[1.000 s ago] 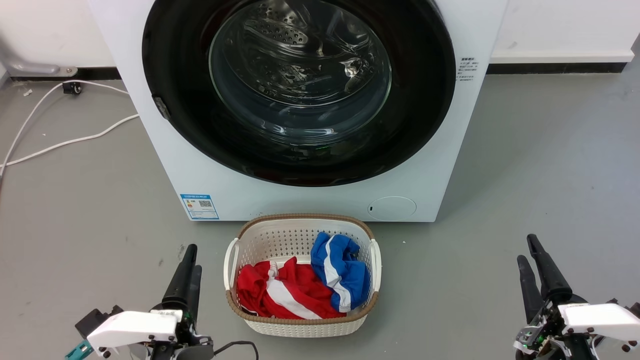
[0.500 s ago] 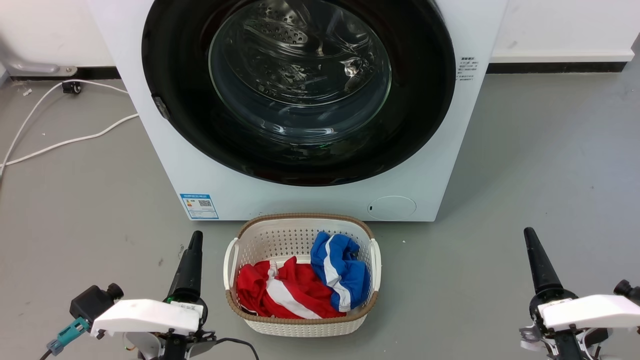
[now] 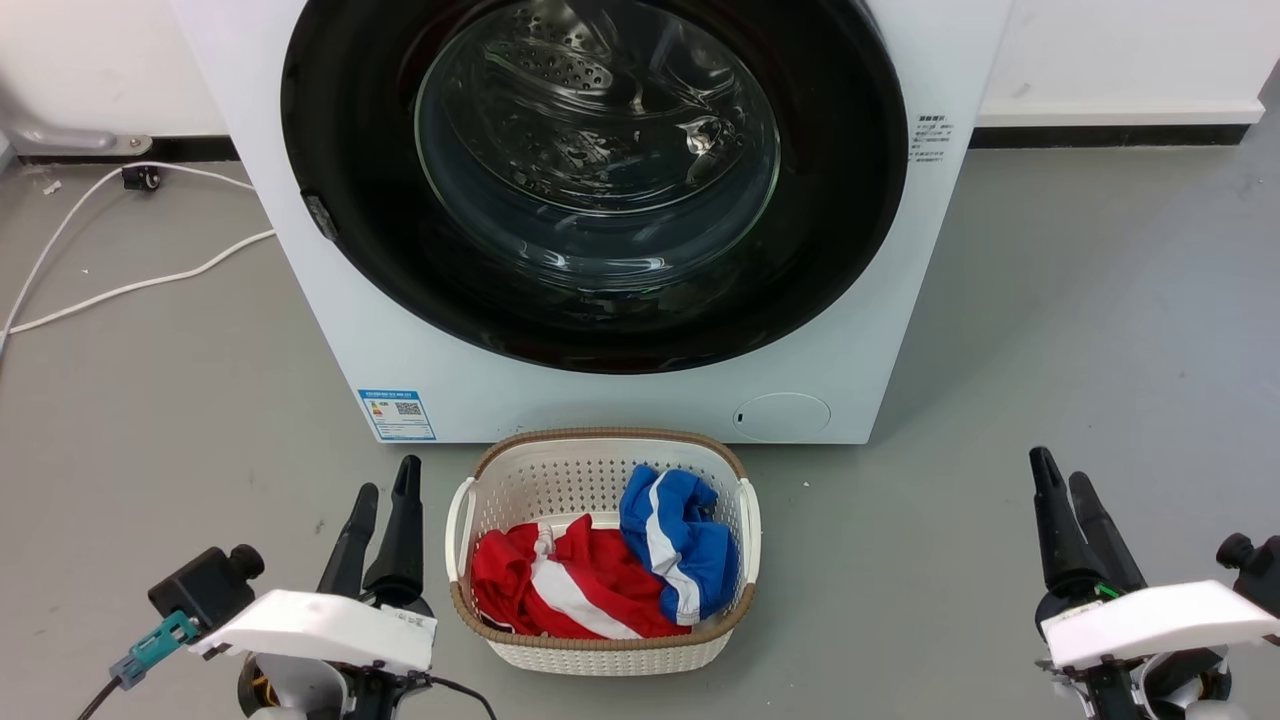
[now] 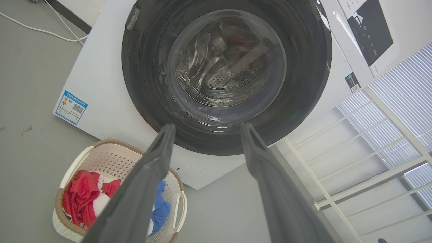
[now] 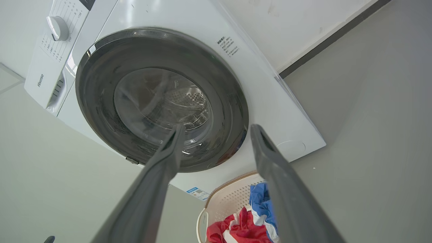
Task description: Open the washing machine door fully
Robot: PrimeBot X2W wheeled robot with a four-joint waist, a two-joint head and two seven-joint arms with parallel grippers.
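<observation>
**Door shut, both grippers low and empty**

Head view: I have the washing machine door (image 3: 595, 180) straight ahead. Its black rim lies flush on the white machine (image 3: 500, 400), so I judge it closed and the task not begun. A laundry basket (image 3: 610, 436) of red and blue clothes sits on the floor just in front of the machine. That, I think, is why my arms are parked wide. The left gripper (image 3: 388, 478) is just beside the basket and the right gripper (image 3: 1060, 468) is well off to the other side. Both have their fingers a little apart with nothing between them.

Left wrist view: the left gripper (image 4: 207, 126) points up at the door (image 4: 226, 67) from well short of it, fingers spread and empty. A small grey tab (image 4: 132, 17) sits on the rim. I take it for the catch, though I cannot be sure.

Right wrist view: the right gripper (image 5: 216, 127) is likewise spread and empty, aimed at the door (image 5: 162, 101). The tab (image 5: 131, 160) lies on the rim's far side from this arm, so I'd reach with my left and stay clear of the basket.
</observation>
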